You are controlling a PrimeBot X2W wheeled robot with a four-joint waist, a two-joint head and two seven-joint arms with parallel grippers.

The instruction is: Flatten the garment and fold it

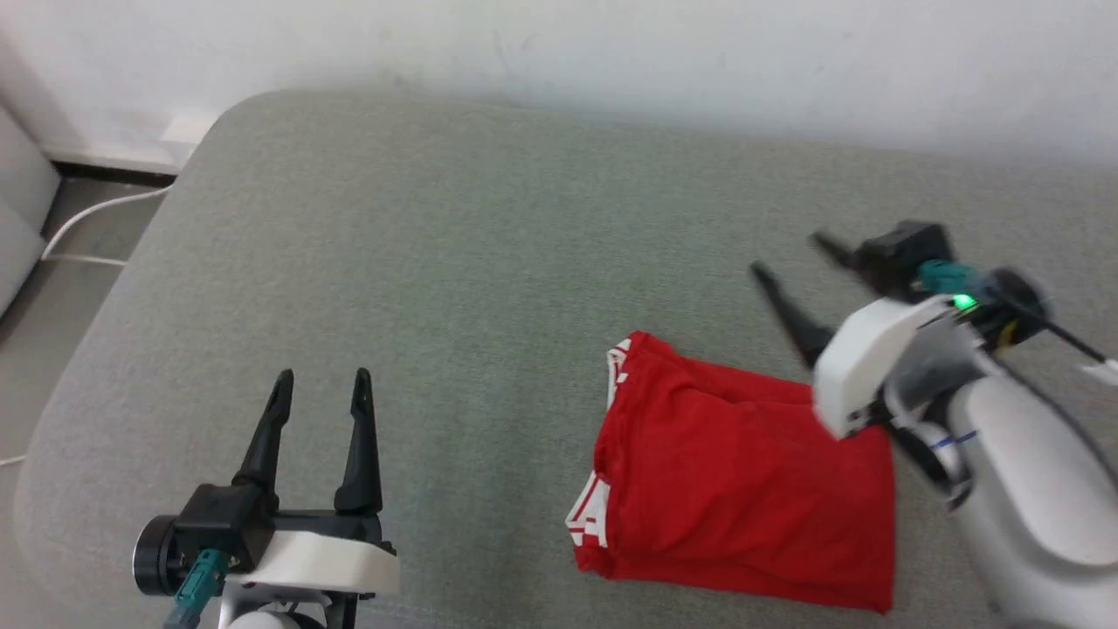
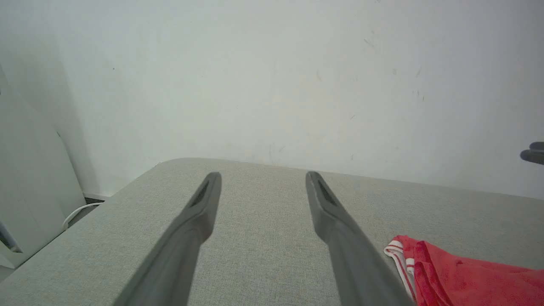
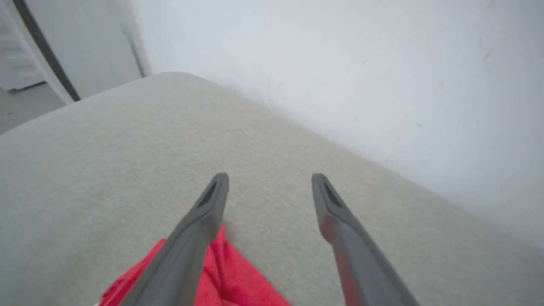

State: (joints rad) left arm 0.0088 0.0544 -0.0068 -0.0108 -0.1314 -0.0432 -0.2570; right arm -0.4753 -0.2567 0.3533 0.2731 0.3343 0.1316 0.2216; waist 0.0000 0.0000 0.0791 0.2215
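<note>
The garment (image 1: 742, 476) lies folded into a red rectangle on the grey cushion (image 1: 454, 262), with white red-striped trim showing along its left edge. Its striped corner (image 2: 399, 255) shows at the lower right of the left wrist view, and a red corner (image 3: 229, 276) lies under the left finger in the right wrist view. My right gripper (image 1: 790, 253) hangs open above the garment's far right corner, holding nothing. My left gripper (image 1: 321, 380) stands open over bare cushion to the garment's left, apart from it.
A white wall (image 1: 611, 52) runs close behind the cushion. The cushion's rounded left edge drops to the floor, where a white cable (image 1: 87, 218) lies. A pale panel (image 2: 29, 178) stands at the far left.
</note>
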